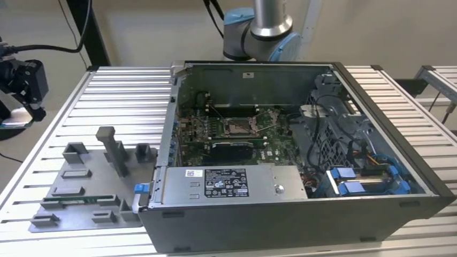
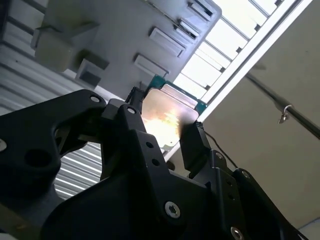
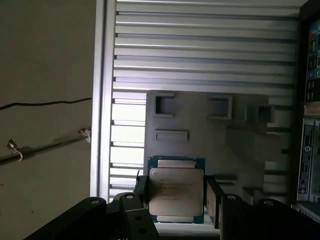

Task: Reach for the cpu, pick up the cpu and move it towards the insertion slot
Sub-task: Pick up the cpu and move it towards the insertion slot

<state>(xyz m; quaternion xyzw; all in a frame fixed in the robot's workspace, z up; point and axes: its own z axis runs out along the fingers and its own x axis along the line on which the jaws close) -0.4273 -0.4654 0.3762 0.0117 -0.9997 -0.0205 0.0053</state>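
Note:
The cpu (image 3: 176, 195), a small square chip with a silvery top and a thin green rim, sits between my gripper's (image 3: 176, 199) two black fingers, which are shut on its edges. In the second wrist view the cpu (image 2: 167, 116) glints with reflected light inside the gripper (image 2: 162, 125). In the exterior view the gripper (image 1: 32, 110) hangs at the far left, beyond the table's edge and well above the surface. The insertion slot (image 1: 238, 126), a silver-framed socket with a dark centre, lies on the motherboard inside the open case, far off towards the exterior view's right.
The grey plastic tray (image 1: 78, 217) with recesses and upright posts lies on the slatted table left of the case, a green memory stick (image 1: 78, 201) in it. The tray (image 3: 200, 130) lies below the held chip. The tall case wall (image 1: 300, 214) and power supply (image 1: 228, 182) border the motherboard.

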